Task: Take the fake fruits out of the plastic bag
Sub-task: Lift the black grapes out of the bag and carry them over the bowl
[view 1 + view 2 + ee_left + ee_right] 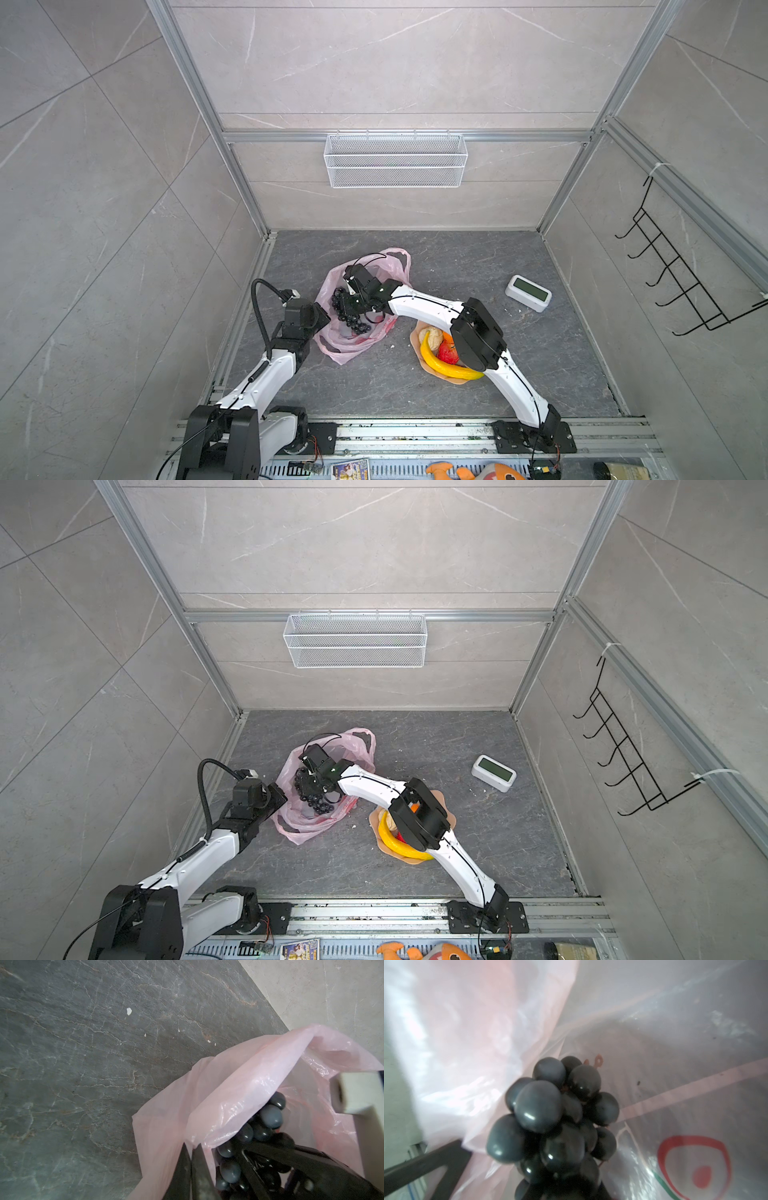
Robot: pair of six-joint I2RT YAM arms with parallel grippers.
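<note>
My top views look steeply down from high up. Both wrist cameras, close in, share the grape bunch point(550, 1118) at the right pincer point(348, 306).

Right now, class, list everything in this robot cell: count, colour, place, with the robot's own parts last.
plastic bag: one, pale pink, middle of the floor
grape bunch: one, dark purple-black, inside the bag
banana: one, yellow, on the dish
apple: one, red, on the dish
lumpy piece: one, cream-beige, on the dish
tangerine: one seen, orange, on the dish
dish: one, peach, right of the bag
digital clock: one, white, far right
wire basket: one, white, hung at the back
hook rack: one, black, hung on the right
plush toy: one, orange, near edge
left gripper: one, black, shut on the bag's rim
right gripper: one, black, inside the bag, shut on the grape bunch
</note>
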